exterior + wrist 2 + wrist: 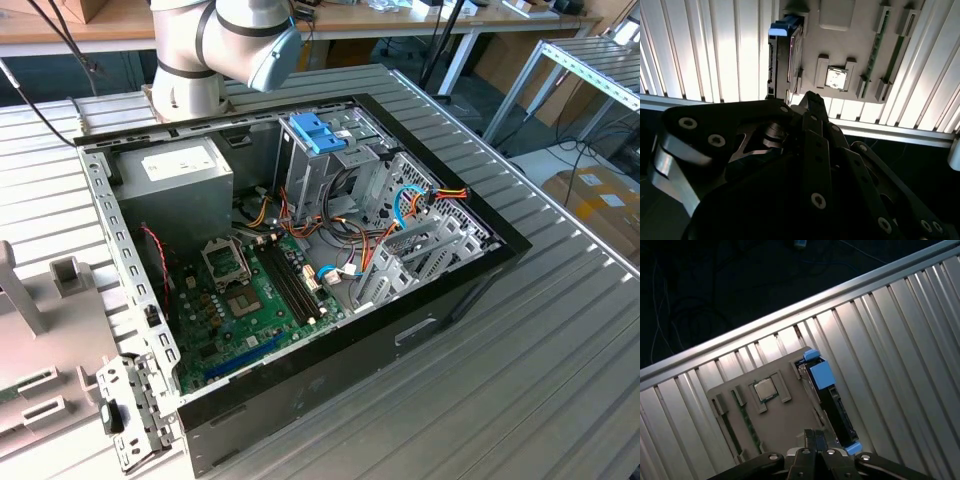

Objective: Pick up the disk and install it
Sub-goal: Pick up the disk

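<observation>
The disk (832, 401) stands on its edge in a slot of a grey fixture plate (785, 422), with blue plastic rails at both of its ends. In the second wrist view the disk (786, 60) has its blue tab at the end away from my gripper. My gripper (814, 434) hovers above the plate, close beside the disk and apart from it. Its black fingers (812, 102) are pressed together, shut on nothing. The open computer case (300, 250) lies on the table in the exterior view, with a metal drive cage and blue latch (318, 130) at its far side.
The fixture plate also carries a processor chip (764, 389) and memory sticks (742, 422). Inside the case are a grey power supply (185, 175), a green motherboard (250, 300) and loose cables (420, 200). The arm's base (200, 60) stands behind the case. Beyond the table edge (765, 325) is dark floor.
</observation>
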`<action>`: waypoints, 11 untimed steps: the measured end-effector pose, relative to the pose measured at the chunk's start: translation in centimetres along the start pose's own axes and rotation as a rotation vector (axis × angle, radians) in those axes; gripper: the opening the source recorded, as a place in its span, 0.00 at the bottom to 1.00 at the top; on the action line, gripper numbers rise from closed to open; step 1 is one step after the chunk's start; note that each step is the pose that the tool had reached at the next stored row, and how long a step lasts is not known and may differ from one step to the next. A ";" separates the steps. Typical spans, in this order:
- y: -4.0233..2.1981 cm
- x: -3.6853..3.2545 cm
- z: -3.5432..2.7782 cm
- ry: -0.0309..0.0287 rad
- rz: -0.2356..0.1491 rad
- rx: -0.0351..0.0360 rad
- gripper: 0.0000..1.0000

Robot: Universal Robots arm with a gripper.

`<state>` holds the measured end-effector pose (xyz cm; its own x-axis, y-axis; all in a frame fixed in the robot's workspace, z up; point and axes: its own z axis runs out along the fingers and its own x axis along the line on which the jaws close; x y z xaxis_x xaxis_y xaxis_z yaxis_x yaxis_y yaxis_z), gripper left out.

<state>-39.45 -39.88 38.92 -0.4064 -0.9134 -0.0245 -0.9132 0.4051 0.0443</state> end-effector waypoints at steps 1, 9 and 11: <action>0.00 0.00 0.00 0.0002 -0.004 -0.0001 0.11; 0.00 0.00 0.00 0.0021 -0.048 -0.0012 0.11; 0.00 0.00 0.00 0.0026 -0.059 -0.0014 0.11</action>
<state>-39.45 -39.88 38.92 -0.3522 -0.9356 -0.0245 -0.9353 0.3510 0.0443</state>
